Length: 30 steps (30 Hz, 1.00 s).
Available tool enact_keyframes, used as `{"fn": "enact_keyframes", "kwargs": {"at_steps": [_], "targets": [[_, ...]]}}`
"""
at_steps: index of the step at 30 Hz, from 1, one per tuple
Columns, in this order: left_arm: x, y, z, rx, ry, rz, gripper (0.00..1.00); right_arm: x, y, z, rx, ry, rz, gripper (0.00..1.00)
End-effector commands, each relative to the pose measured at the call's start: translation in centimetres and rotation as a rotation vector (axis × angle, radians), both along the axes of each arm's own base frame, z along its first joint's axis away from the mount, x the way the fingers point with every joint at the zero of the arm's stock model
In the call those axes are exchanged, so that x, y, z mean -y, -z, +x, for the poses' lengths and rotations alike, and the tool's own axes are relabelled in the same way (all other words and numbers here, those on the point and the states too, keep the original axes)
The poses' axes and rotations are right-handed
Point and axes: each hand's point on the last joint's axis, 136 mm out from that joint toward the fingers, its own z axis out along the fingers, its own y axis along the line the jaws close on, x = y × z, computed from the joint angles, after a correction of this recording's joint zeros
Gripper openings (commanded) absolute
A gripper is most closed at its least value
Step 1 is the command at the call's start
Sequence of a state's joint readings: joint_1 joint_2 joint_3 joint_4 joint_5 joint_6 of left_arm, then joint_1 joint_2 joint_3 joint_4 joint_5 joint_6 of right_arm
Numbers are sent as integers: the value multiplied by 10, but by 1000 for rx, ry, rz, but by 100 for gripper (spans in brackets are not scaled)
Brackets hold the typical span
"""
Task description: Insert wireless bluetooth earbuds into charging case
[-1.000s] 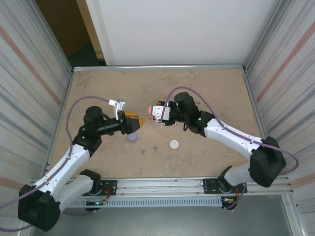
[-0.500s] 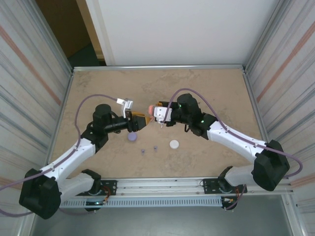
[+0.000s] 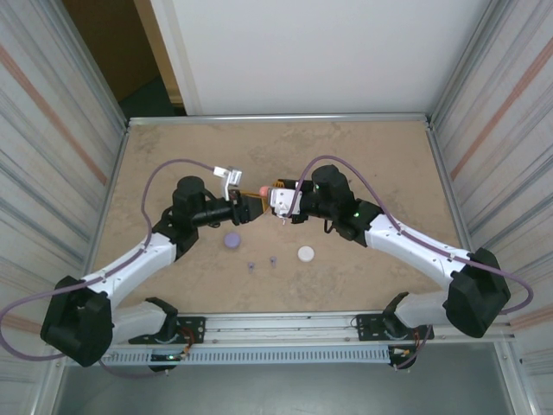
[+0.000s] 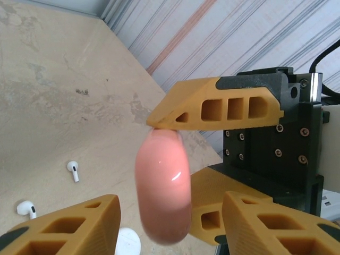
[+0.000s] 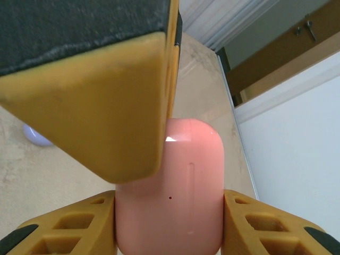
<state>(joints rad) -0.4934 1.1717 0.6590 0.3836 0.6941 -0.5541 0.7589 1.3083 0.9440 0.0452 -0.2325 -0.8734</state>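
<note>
Bench [image 3: 371,147] first: bearing both arms at its near edge, leaning inward, meeting above its middle. Pinching the pink charging case [image 3: 263,188] tight by its sides with the right gripper [image 3: 270,194], holding it clear of the surface. Standing partly open with the left gripper [image 3: 248,207], its fingers [image 4: 69,226] flanking that same case, gaps showing either side. Sitting nearer the arms: purple case [image 3: 232,241] and white case [image 3: 306,253], well apart. Lying between those, two purple earbuds [image 3: 251,265]; lying loose elsewhere, two white earbuds [image 4: 73,170].
</note>
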Motion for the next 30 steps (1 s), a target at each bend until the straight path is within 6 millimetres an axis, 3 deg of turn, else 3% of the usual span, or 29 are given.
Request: {"fn": "enact_keyframes", "kwargs": {"at_steps": [1, 18, 24, 30], "targets": [[7, -21, 2, 63, 15, -32, 50, -1, -9, -5, 8, -10, 37, 42], [15, -17, 2, 53, 46, -29, 25, -1, -7, -3, -4, 2, 44, 42], [14, -20, 0, 73, 49, -38, 12, 3, -6, -4, -35, 11, 54, 43], [14, -25, 0, 110, 47, -60, 6, 9, -10, -9, -85, 22, 97, 58]]}}
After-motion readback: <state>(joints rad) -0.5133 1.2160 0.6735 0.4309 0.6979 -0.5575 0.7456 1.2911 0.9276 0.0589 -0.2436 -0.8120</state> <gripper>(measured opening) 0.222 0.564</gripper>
